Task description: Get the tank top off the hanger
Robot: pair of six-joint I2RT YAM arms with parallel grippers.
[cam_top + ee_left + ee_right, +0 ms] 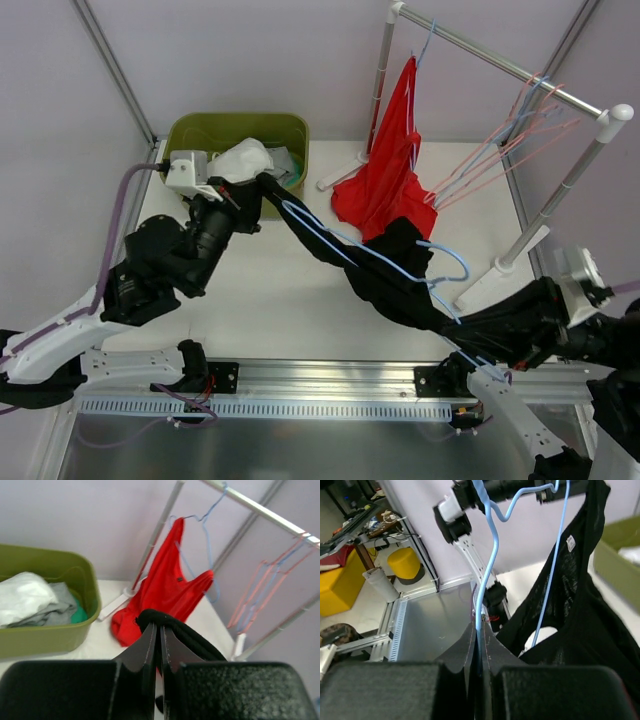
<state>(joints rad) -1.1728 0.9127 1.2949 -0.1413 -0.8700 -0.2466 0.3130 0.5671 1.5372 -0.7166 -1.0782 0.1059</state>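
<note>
- Left gripper pinched tight on black tank top; right gripper clamped on blue hanger.
- Garment spans counter centre towards near-right corner.
- Step judged: stripping. Next: draw apart, freeing straps.

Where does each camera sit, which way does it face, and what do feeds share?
Top external: above and behind the bases, looking down; both arms show, black fabric tank top stretched between left gripper and right gripper.
Left wrist: on the left arm, facing the hanging red tank top; its shut fingers show.
Right wrist: on the right arm, facing left along the light blue wire hanger; own fingers, left arm show.
Shared: all three see the black top.
</note>
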